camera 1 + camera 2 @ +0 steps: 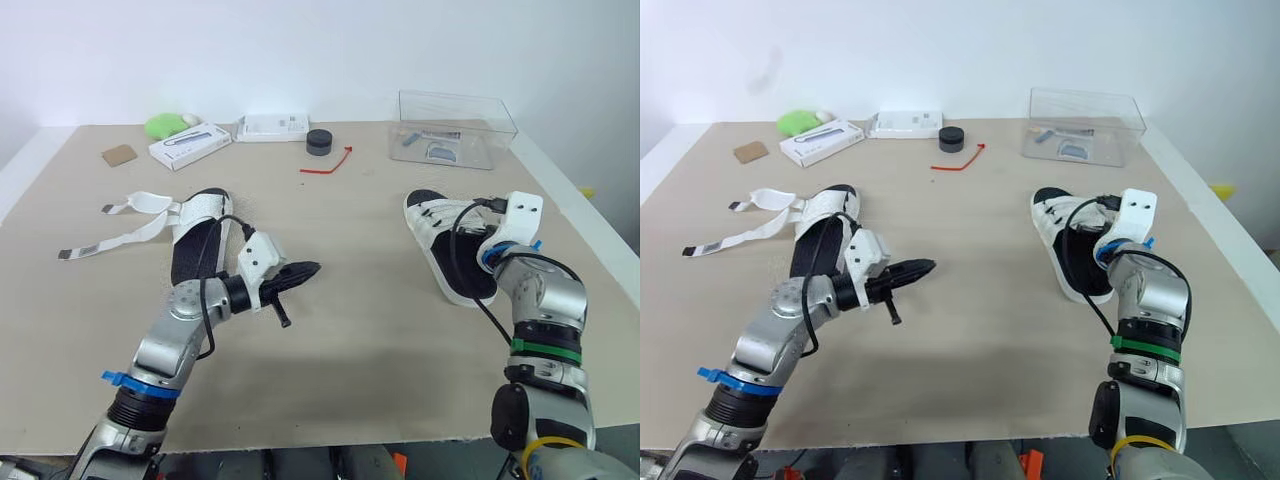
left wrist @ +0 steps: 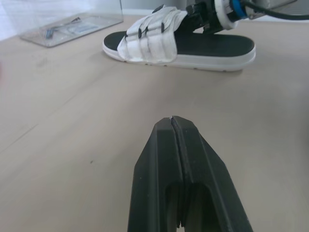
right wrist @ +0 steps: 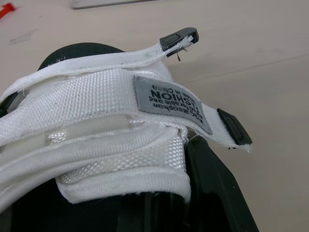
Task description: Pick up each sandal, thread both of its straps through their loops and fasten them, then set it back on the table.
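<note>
One white-strapped sandal with a black footbed lies at the table's left. Its two long straps trail loose to the left, flat on the table. The other sandal lies on the right with its straps folded across the foot, their black tips sticking out. My left gripper hovers just right of the left sandal, shut and empty, pointing toward the right sandal. My right gripper is pressed against the right sandal's strapped part, with the white webbing lying over its tip.
A clear plastic box stands at the back right. Along the back edge are a black round puck, a red cord, two white boxes, a green object and a brown square.
</note>
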You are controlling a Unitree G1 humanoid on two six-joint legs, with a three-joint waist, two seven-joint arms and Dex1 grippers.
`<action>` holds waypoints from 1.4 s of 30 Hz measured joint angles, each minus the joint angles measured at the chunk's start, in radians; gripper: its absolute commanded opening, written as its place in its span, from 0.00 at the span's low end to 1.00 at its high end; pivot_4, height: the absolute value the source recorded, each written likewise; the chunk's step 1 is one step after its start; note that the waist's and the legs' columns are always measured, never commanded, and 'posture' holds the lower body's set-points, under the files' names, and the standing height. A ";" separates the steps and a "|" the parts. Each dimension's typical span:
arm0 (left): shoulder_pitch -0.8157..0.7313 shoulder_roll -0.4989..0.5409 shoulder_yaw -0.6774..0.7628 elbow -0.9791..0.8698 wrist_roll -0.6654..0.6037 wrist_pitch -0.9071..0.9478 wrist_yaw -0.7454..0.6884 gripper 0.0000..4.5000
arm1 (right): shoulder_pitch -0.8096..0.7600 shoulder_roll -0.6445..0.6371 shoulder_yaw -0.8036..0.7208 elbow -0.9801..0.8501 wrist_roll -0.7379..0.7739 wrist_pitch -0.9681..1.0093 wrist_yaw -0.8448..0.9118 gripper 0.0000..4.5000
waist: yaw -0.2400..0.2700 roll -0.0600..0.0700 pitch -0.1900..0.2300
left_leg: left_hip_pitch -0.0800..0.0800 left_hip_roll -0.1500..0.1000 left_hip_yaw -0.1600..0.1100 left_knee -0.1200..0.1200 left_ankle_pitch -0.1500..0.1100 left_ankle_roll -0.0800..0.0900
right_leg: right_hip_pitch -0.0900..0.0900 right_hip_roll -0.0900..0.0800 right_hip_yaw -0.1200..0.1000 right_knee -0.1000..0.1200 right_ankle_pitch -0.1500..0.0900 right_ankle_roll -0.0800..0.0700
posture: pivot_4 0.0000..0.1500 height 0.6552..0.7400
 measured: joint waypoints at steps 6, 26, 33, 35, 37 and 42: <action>0.006 0.013 -0.026 -0.010 0.009 0.009 0.002 0.00 | 0.045 -0.036 0.047 -0.032 0.000 0.001 0.019 0.69 | 0.000 0.000 0.000 | 0.000 0.000 0.001 0.000 0.000 0.000 | 0.000 0.000 0.001 0.000 -0.001 0.001 | 1.00 1.00; 0.052 -0.121 0.099 -0.107 0.029 0.258 0.425 0.00 | 0.161 -0.178 0.291 -0.596 0.381 -0.092 0.830 0.98 | -0.007 -0.009 0.003 | 0.007 0.003 -0.004 0.002 -0.002 0.003 | 0.004 0.008 0.004 -0.001 -0.002 0.004 | 1.00 1.00; 0.045 -0.172 0.137 -0.117 0.153 0.374 0.672 0.00 | 0.052 -0.039 0.520 -0.262 0.254 -0.385 1.042 0.98 | 0.002 -0.009 0.003 | 0.003 0.000 0.000 0.002 -0.001 0.001 | 0.001 0.002 0.000 -0.001 0.003 -0.001 | 1.00 1.00; 0.036 -0.190 0.149 -0.126 0.167 0.391 0.721 0.00 | -0.018 0.003 0.543 -0.131 0.208 -0.482 1.076 0.98 | 0.001 -0.009 0.004 | 0.003 -0.001 0.000 0.002 -0.001 0.001 | 0.001 0.000 -0.001 -0.001 0.003 -0.001 | 1.00 1.00; 0.031 -0.190 0.165 -0.138 0.174 0.407 0.744 0.00 | -0.064 0.027 0.555 -0.045 0.181 -0.550 1.098 0.98 | 0.003 -0.009 0.004 | 0.003 -0.001 -0.001 0.002 -0.001 0.001 | 0.001 0.000 -0.002 -0.001 0.003 -0.001 | 1.00 1.00; 0.008 -0.210 0.194 -0.138 0.177 0.429 0.783 0.00 | -0.098 0.069 0.560 0.075 0.132 -0.659 1.129 0.98 | 0.005 -0.009 0.004 | 0.003 -0.001 -0.002 0.002 -0.002 -0.003 | 0.001 -0.002 -0.004 0.000 0.003 -0.002 | 1.00 1.00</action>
